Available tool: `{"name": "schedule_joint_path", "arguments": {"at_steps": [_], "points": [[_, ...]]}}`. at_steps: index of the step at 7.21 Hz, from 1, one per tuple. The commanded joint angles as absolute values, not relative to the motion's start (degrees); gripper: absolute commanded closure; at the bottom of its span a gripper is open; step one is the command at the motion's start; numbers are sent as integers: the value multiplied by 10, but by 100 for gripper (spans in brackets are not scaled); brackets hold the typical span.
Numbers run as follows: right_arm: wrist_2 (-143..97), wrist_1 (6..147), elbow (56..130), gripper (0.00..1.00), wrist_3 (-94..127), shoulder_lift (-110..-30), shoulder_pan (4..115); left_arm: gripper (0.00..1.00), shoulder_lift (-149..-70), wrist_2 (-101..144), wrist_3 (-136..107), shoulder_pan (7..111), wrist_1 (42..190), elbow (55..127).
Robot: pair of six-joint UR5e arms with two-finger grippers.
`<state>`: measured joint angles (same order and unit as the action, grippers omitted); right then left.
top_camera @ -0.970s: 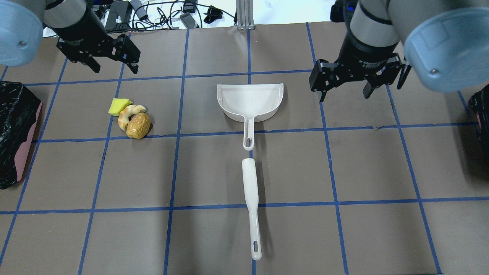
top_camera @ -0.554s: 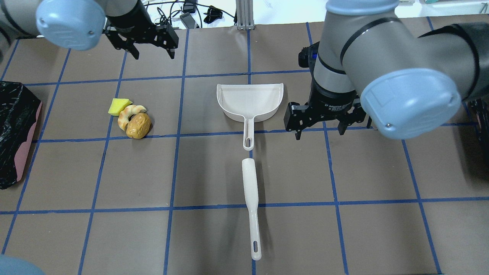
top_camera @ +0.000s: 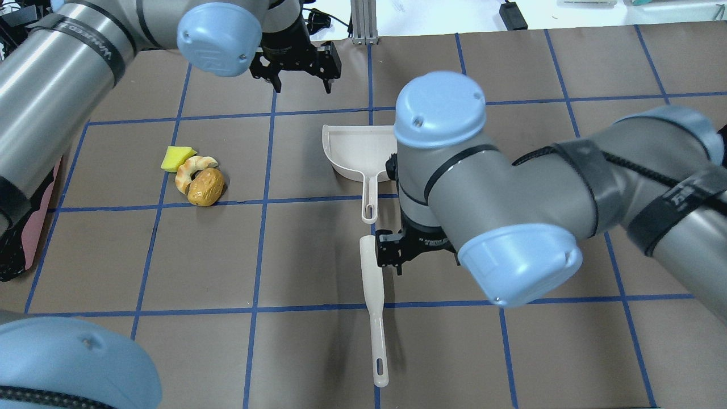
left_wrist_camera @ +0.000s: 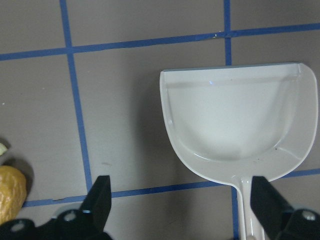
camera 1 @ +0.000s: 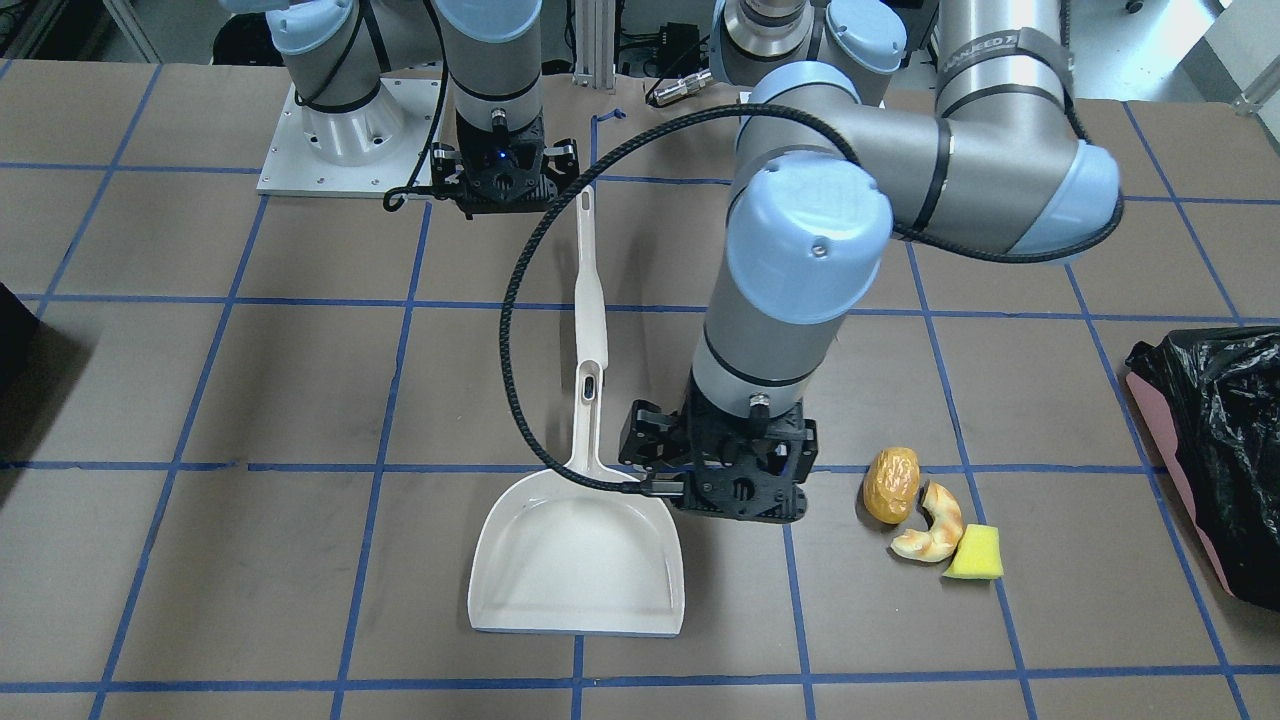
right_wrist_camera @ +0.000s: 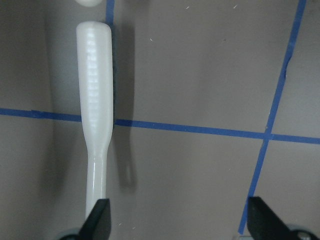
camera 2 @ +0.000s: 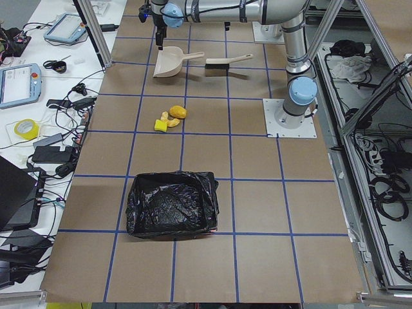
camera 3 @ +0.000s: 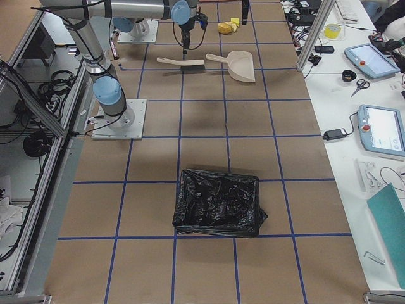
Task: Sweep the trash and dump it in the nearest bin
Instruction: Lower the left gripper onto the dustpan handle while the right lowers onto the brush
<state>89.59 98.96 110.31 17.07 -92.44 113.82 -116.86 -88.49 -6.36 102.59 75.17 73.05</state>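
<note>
The trash lies together on the table: a yellow wedge [top_camera: 176,158], a tan croissant piece [top_camera: 190,169] and an orange-brown lump [top_camera: 205,186], also in the front view [camera 1: 890,485]. The white dustpan [top_camera: 355,153] and the white brush [top_camera: 372,284] lie in the middle. My left gripper [top_camera: 303,85] is open and empty, hovering above the dustpan [left_wrist_camera: 235,120]. My right gripper [right_wrist_camera: 180,225] is open and empty, just right of the brush [right_wrist_camera: 95,90]; its arm hides most of it from overhead. The pink-sided bin [top_camera: 31,238] with a black bag stands at the far left [camera 1: 1215,420].
A second dark bag-lined container [camera 3: 218,201] stands at the table's right end. Blue tape lines grid the brown table. Cables and devices lie beyond the far edge [top_camera: 295,23]. My right arm's elbow [top_camera: 511,261] hangs over the table's middle right.
My left gripper has moved right along the far side to above the dustpan. My right gripper has moved nearer and leftward to beside the brush. Nothing on the table has moved.
</note>
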Motion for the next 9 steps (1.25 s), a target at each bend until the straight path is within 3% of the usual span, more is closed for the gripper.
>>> {"name": "schedule_joint_path", "arguments": {"at_steps": [1, 7, 9], "points": [[896, 1056, 1178, 7, 179, -924, 1167, 0, -1211, -882, -76, 1082, 741, 732], [832, 1152, 1181, 13, 206, -850, 1211, 0, -1224, -875, -21, 1116, 750, 821], [839, 1154, 1184, 19, 204, -825, 1213, 0, -1223, -870, -29, 1116, 751, 835]]}}
